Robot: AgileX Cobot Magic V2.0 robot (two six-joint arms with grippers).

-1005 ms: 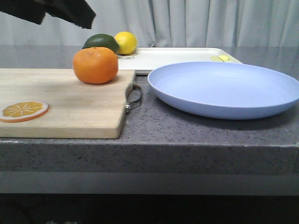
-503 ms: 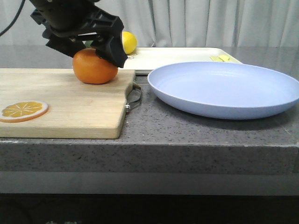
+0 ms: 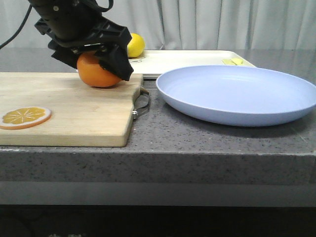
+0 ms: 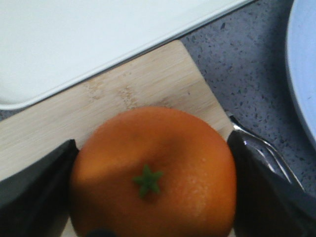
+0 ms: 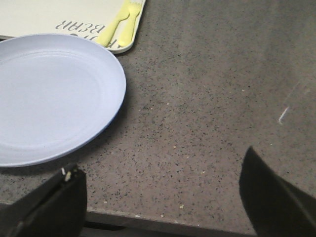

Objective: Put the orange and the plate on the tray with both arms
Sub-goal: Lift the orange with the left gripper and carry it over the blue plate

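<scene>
A wide, shallow lavender plate [image 3: 239,94] is sitting on the grey counter [image 3: 197,143], just in front of a cream tray [image 3: 182,60] that is lying at the back. The plate looks stiff, light and smooth, so it is probably best taken by its thin rim, where a grip could easily slip. To the left, a wooden cutting board [image 3: 69,111] is carrying the orange [image 4: 153,173], which is resting near the board's back corner, close to the metal handle. The orange looks firm, round and dimpled, fairly heavy for its size, and is best held across its widest part. The left gripper [image 3: 96,59] is straddling it, fingers set wide on either side; whether they are pressing the skin is hard to tell. The right gripper [image 5: 158,197] is hanging open over bare counter beside the plate, holding nothing. A lemon [image 3: 136,44] is partly hidden behind the left arm. An orange slice [image 3: 24,117] is lying on the board's near end.
</scene>
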